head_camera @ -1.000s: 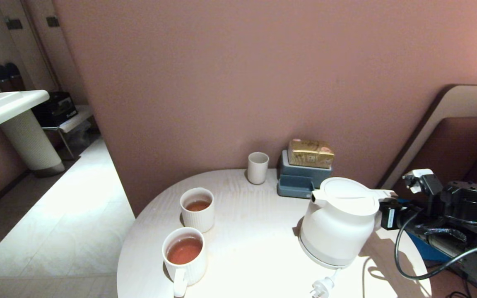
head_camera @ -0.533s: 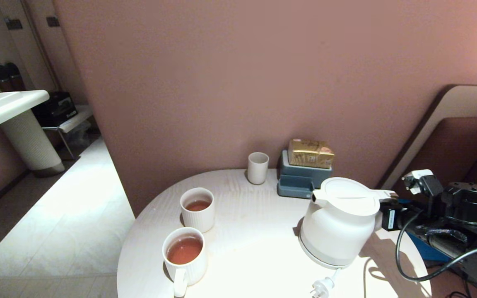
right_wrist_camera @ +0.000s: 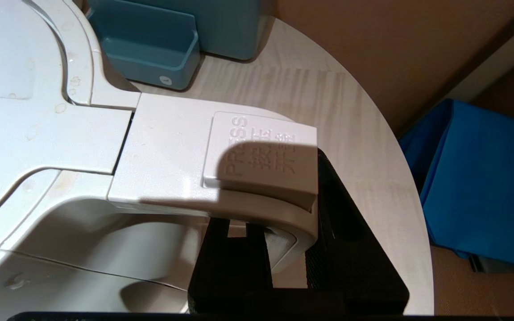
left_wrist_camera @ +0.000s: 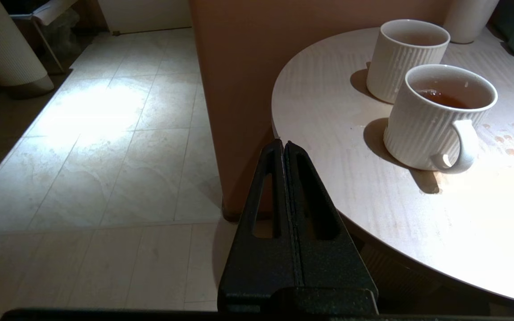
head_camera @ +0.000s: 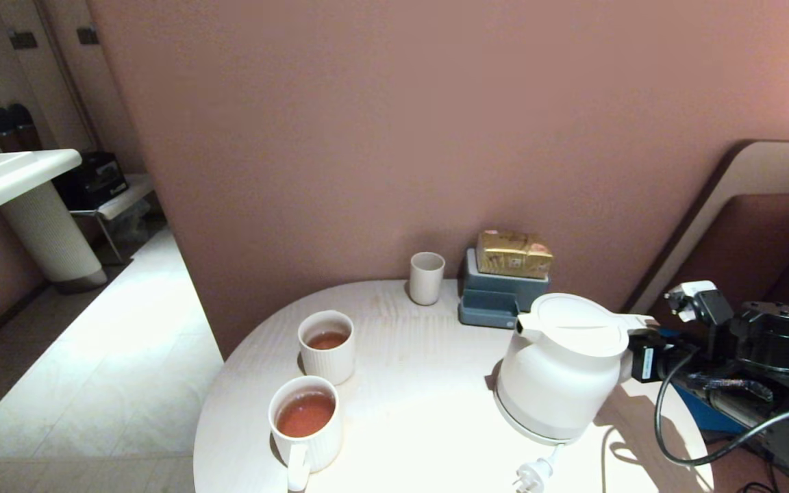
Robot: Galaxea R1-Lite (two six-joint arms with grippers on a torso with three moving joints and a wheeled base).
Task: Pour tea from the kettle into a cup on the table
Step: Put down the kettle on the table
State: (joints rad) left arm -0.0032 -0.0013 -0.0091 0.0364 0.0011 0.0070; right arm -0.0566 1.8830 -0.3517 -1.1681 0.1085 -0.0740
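Note:
The white kettle point(head_camera: 559, 373) stands at the right of the round pale table point(head_camera: 422, 383), its spout toward the cups. My right gripper point(head_camera: 635, 357) reaches in from the right and is shut on the kettle's loop handle point(right_wrist_camera: 172, 151), one finger inside the loop and one outside, just under the press button. A handled mug point(head_camera: 304, 423) and a ribbed cup point(head_camera: 327, 346) on the left both hold reddish tea. A small cup point(head_camera: 427, 277) stands by the wall. My left gripper point(left_wrist_camera: 283, 145) is shut and empty, parked off the table's left edge near the mug point(left_wrist_camera: 440, 120).
A blue-grey box point(head_camera: 501, 298) with a gold packet point(head_camera: 514, 253) sits right behind the kettle against the pink wall. The kettle's plug point(head_camera: 535, 474) lies at the table's front edge. Tea drops point(left_wrist_camera: 504, 138) dot the table by the mug. A sink point(head_camera: 4, 178) stands far left.

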